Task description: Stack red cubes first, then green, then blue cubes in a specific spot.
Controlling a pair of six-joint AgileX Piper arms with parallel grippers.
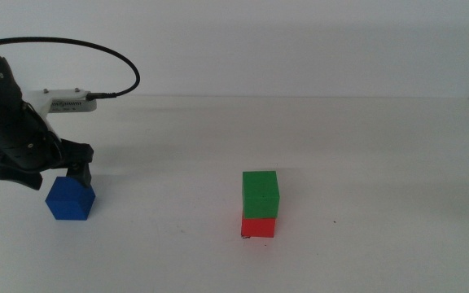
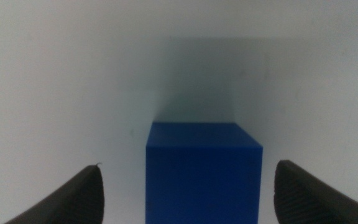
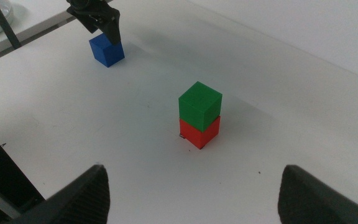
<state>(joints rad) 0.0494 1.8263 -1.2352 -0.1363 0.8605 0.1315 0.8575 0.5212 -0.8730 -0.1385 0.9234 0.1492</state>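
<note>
Two grippers on record. Left gripper (image 1: 59, 175): low over the worktop near its left edge, jaws spread wide and released, one jaw to each side of the blue cube (image 1: 70, 200); in the left wrist view a clear gap of white surface shows between each jaw and the cube's faces, so nothing is grasped. The blue cube (image 2: 202, 177) rests flat on the worktop (image 1: 365, 146), well apart from the other two cubes. A black cable (image 1: 80, 45) arcs above the left arm. Right gripper (image 3: 191, 193): held high above the worktop, out of the middle view, jaws wide apart and empty, looking down on the stack. Green cube (image 1: 260, 194): seated on top of the red cube (image 1: 258, 226), turned slightly out of line with it, both near the middle of the worktop toward the front edge. The red cube stands flat on the surface; a small black pen mark (image 1: 244, 236) shows at its lower left corner. Whether a second mark lies beneath the cube cannot be told.
</note>
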